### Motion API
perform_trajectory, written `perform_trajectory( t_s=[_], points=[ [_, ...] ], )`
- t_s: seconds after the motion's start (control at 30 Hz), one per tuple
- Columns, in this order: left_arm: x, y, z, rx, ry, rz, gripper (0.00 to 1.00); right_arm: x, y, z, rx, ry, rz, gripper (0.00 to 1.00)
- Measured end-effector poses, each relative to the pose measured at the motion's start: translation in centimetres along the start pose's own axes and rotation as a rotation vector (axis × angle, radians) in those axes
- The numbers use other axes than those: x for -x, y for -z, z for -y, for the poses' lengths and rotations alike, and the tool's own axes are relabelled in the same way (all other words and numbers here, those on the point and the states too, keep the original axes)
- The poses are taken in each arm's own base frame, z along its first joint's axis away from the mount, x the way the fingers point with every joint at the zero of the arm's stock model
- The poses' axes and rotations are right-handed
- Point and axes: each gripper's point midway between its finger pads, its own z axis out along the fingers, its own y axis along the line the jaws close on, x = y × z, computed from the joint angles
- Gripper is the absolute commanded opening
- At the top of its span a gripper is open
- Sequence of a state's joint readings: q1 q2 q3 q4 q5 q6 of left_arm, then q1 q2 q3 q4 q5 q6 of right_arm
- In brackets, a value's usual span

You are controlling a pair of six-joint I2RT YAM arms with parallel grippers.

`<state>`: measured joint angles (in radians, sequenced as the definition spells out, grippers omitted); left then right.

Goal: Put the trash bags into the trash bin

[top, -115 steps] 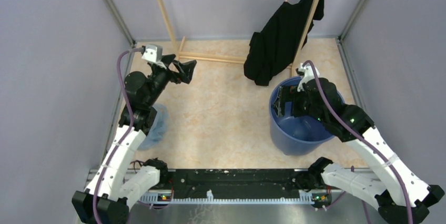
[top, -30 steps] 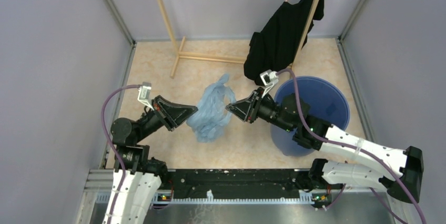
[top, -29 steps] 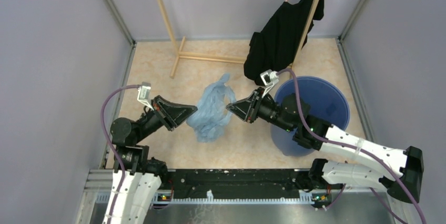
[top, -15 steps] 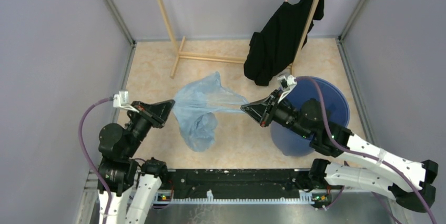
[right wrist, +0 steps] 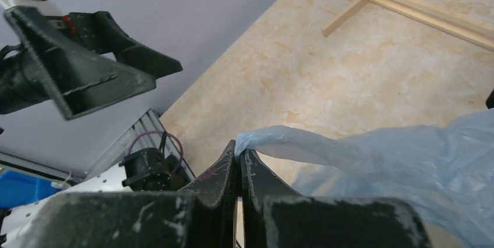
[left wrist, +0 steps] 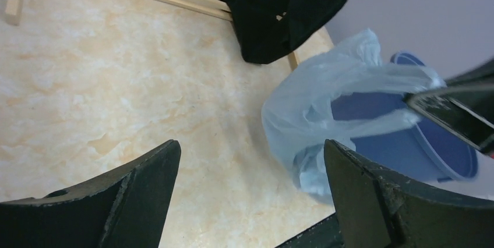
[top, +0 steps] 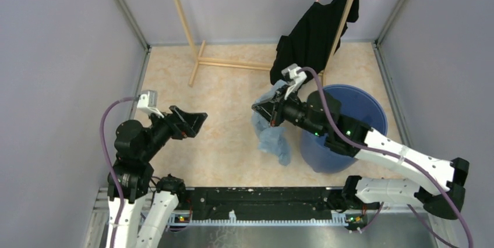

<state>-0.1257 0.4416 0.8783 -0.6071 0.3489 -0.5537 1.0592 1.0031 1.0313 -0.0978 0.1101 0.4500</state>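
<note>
The pale-blue film trash bag (top: 272, 134) hangs from my right gripper (top: 257, 110), which is shut on one corner of it (right wrist: 256, 139). The bag droops to the left of the blue trash bin (top: 367, 111), outside the rim. My left gripper (top: 198, 121) stands open and empty over the floor, well left of the bag. The left wrist view shows the bag (left wrist: 326, 102) ahead between my wide fingers (left wrist: 145, 184), in front of the bin (left wrist: 431, 155).
A black garment (top: 311, 38) hangs from a wooden rack (top: 192, 44) at the back, just behind the bin. Grey walls close in both sides. The metal rail (top: 262, 201) with the arm bases runs along the near edge.
My left gripper has let go of the bag and opened, moving slightly right. The right gripper has kept hold of the bag and moved slightly left, and the stretched film has collapsed into a hanging bunch.
</note>
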Motion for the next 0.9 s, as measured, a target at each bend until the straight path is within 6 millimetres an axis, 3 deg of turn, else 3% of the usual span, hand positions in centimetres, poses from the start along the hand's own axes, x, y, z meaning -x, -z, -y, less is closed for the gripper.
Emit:
perform_trajectory(
  t_s=[0.13, 0.23, 0.43, 0.53, 0.67, 0.9],
  points=[
    [-0.4, 0.3, 1.6, -0.09, -0.02, -0.028, 0.99, -1.0, -2.9, -0.2, -0.012, 0.021, -0.069, 0.0],
    [-1.1, 0.0, 1.7, -0.117, -0.006, -0.051, 0.99, -3.3, -5.3, 0.0, -0.009, 0.032, -0.151, 0.03],
    [-3.3, -0.8, -0.8, -0.032, 0.068, -0.079, 0.99, -12.5, -9.3, 0.2, 0.062, 0.027, -0.457, 0.5],
    [-4.7, -1.1, -2.4, 0.028, 0.108, -0.106, 0.99, -16.6, -8.5, 1.2, 0.069, 0.046, -0.609, 0.67],
    [-6.1, -1.5, -3.5, 0.06, 0.137, -0.136, 0.99, -15.8, -7.5, 1.3, 0.079, 0.099, -0.61, 0.77],
    [-7.6, -3.0, -3.6, 0.014, 0.165, -0.218, 0.99, -10.0, -3.7, 1.1, 0.076, 0.239, -0.473, 0.82]
  ],
)
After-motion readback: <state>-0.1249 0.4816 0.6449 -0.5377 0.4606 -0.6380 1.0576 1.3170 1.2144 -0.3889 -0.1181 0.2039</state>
